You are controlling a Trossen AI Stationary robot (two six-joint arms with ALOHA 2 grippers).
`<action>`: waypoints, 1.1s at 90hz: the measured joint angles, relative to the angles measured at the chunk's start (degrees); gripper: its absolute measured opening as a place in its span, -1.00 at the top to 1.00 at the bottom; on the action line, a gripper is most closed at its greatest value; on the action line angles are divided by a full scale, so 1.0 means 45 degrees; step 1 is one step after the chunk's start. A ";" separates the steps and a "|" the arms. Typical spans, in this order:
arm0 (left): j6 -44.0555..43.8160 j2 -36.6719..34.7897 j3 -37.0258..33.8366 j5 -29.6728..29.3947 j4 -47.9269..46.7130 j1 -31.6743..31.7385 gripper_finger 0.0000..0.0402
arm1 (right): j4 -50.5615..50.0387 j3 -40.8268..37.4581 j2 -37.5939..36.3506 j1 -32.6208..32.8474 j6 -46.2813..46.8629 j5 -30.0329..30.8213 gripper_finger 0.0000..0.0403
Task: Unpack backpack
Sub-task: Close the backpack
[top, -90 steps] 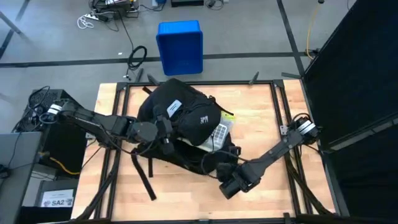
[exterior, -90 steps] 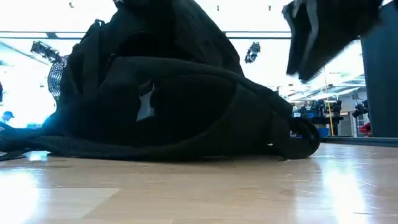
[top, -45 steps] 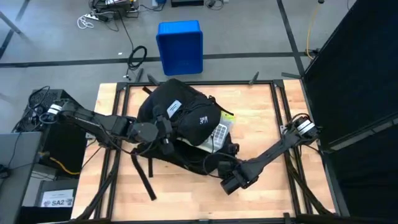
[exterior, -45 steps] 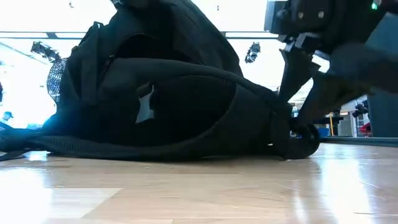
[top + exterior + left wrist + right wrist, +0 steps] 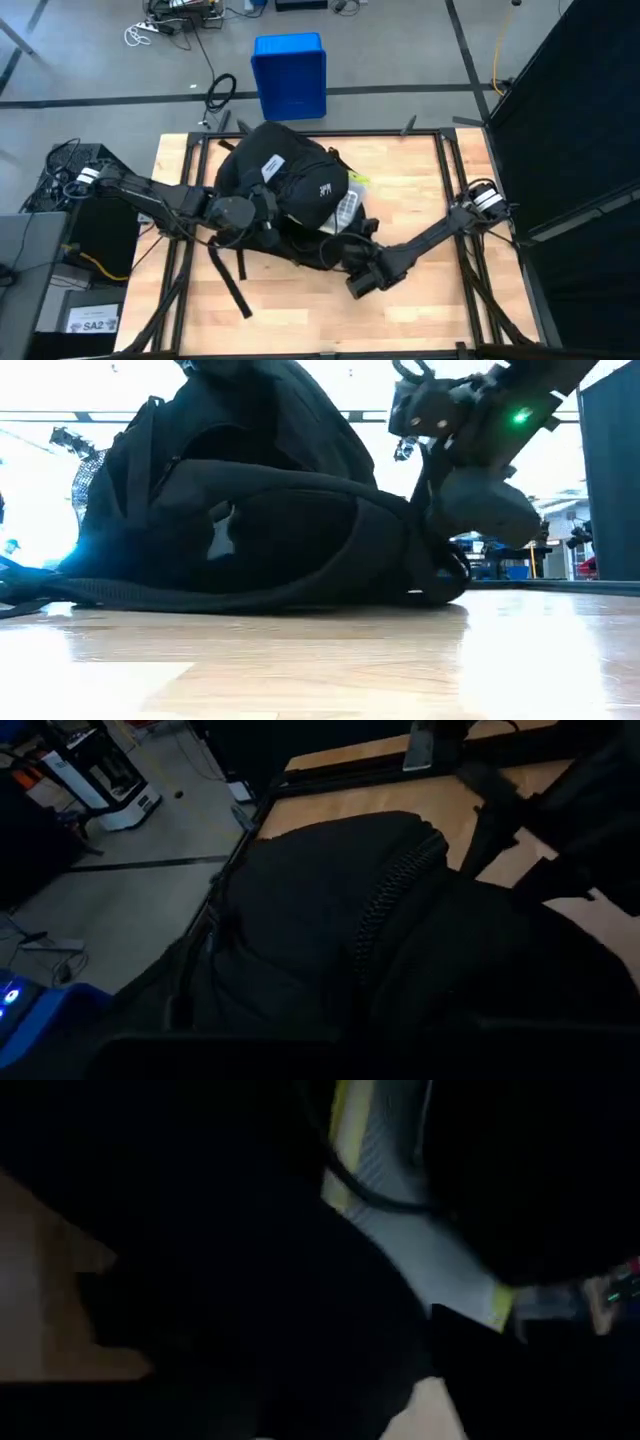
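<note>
The black backpack (image 5: 285, 195) lies on its side in the middle of the wooden table (image 5: 440, 310), toward the far edge, with its straps (image 5: 228, 285) trailing toward the near-left. At its right side the opening is parted, and the yellow-green edge of an item and a pale object (image 5: 347, 207) inside can be seen.

The left gripper (image 5: 262, 212) is pressed against the left flank of the bag; whether its fingers are closed on fabric cannot be told. The right gripper (image 5: 362, 272) is set at the near-right corner of the bag, against the edge of the opening; its fingers are hidden by dark fabric, so their state cannot be told either.

The step in hand is judged to be the opening of the bag for access. It would be done well if the body were pinned firmly by the left arm while the flap is drawn away by the right. The fabric is soft and likely to sag, so a slow pull is advised.
</note>
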 joint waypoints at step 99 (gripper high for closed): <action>-0.0393 -0.0010 0.0015 -0.0060 -0.0250 0.0005 1.00 | -0.3964 0.8679 -0.0117 0.0653 -0.4143 0.6285 1.00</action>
